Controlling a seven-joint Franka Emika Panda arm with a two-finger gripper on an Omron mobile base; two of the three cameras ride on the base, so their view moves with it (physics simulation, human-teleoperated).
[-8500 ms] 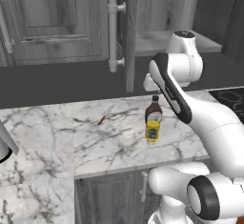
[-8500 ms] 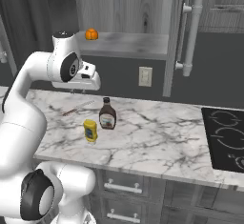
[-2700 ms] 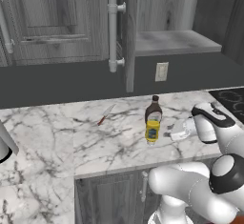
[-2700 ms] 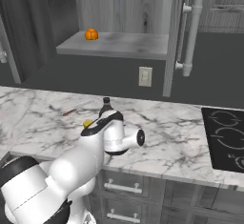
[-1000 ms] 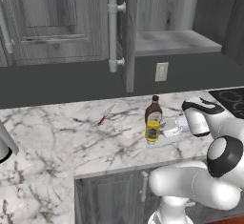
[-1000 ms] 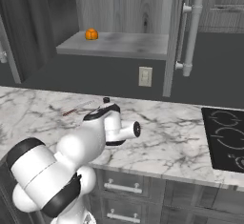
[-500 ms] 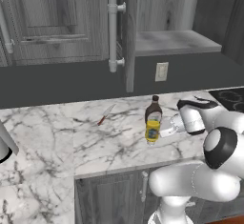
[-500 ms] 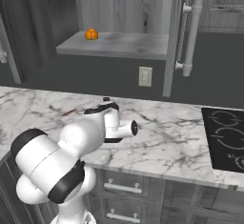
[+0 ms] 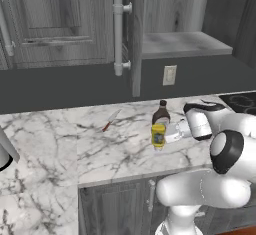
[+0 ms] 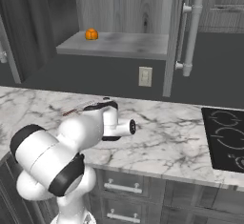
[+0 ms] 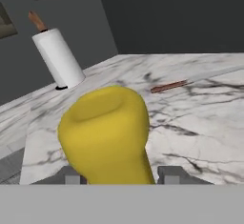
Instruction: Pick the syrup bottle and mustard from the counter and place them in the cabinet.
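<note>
The mustard (image 9: 158, 135), a slim yellow bottle, is held slightly off the white marble counter (image 9: 60, 144) just in front of the dark brown syrup bottle (image 9: 161, 113). My gripper (image 9: 168, 134) reaches in level from the right, shut on the mustard. In the hand view the yellow mustard (image 11: 107, 132) sits between my fingertips (image 11: 71, 176), which press against its sides. The cabinet (image 9: 180, 44) above stands open, its door edge-on with the long bar handle (image 9: 118, 34). From the right base view my arm hides both bottles; the cabinet shelf (image 10: 119, 44) shows there.
A small orange thing (image 10: 91, 34) lies at the back left of the shelf. A knife (image 9: 110, 121) lies on the counter left of the bottles. A paper towel roll (image 11: 59, 58) stands further left. The black cooktop (image 10: 226, 137) is at the right.
The hand slid left up to the mustard and its jaws closed from wide open onto the bottle. The syrup bottle stands where it was; the mustard has moved slightly up and left.
</note>
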